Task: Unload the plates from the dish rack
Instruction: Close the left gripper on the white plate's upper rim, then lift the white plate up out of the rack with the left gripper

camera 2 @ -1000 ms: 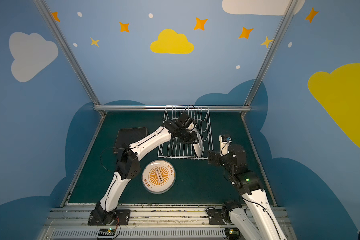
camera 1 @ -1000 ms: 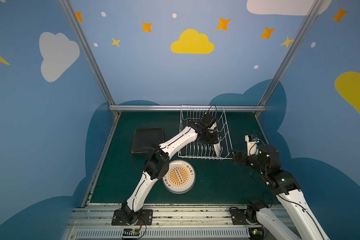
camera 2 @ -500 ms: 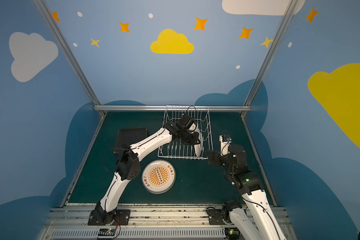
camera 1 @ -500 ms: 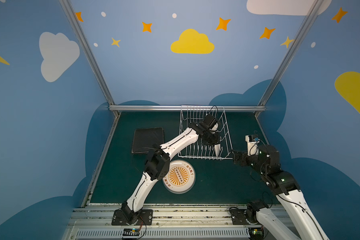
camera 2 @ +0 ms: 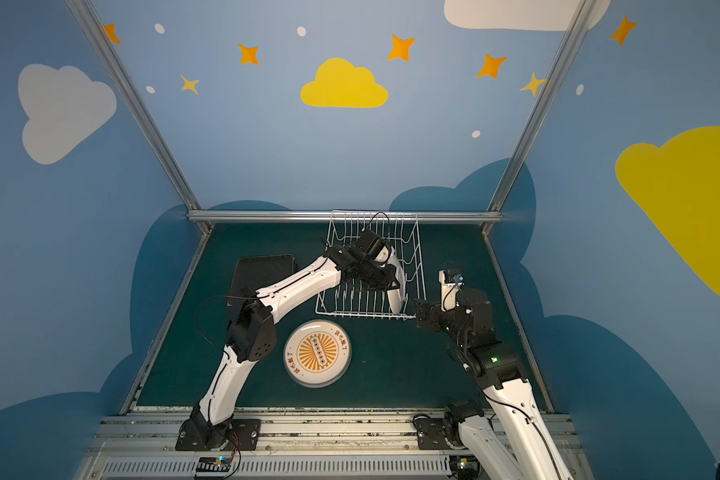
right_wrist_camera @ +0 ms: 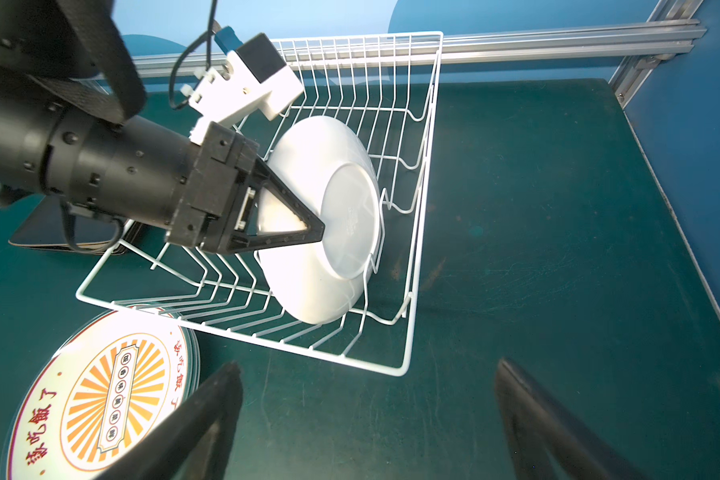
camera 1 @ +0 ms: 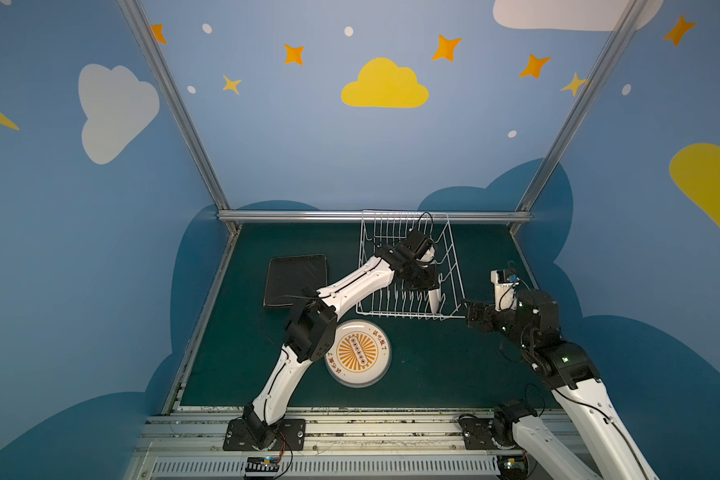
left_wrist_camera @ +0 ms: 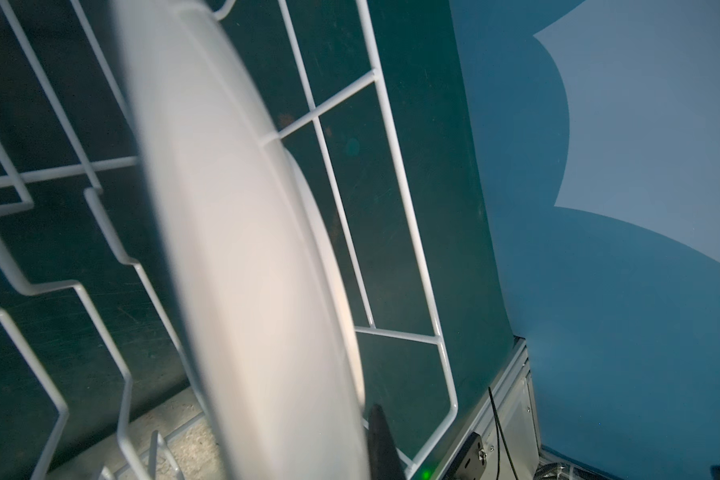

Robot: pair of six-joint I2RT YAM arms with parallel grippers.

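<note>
The white wire dish rack (camera 1: 408, 316) (camera 2: 366, 316) stands at the back of the green table. One round white plate (camera 1: 434, 300) (camera 2: 396, 299) (right_wrist_camera: 308, 158) stands on edge at the rack's right end, its back filling the left wrist view (left_wrist_camera: 246, 249). My left gripper (camera 1: 427, 278) (camera 2: 385, 282) (right_wrist_camera: 319, 232) is shut on this plate's upper rim, with one dark finger (left_wrist_camera: 381, 440) showing beside it. My right gripper (camera 1: 470, 316) (camera 2: 420, 316) (right_wrist_camera: 368, 365) hangs open and empty just off the rack's front right corner (right_wrist_camera: 404, 370).
A round plate with an orange sunburst centre (camera 1: 358, 353) (camera 2: 317, 353) (right_wrist_camera: 100, 399) lies face up in front of the rack, on top of a low stack. A black square plate (camera 1: 294, 278) (camera 2: 258, 272) lies face up left of the rack. Blue walls enclose the table.
My left gripper's jaws have closed on the rim of the plate in the rack. Both arms have stayed nearly where they were.
</note>
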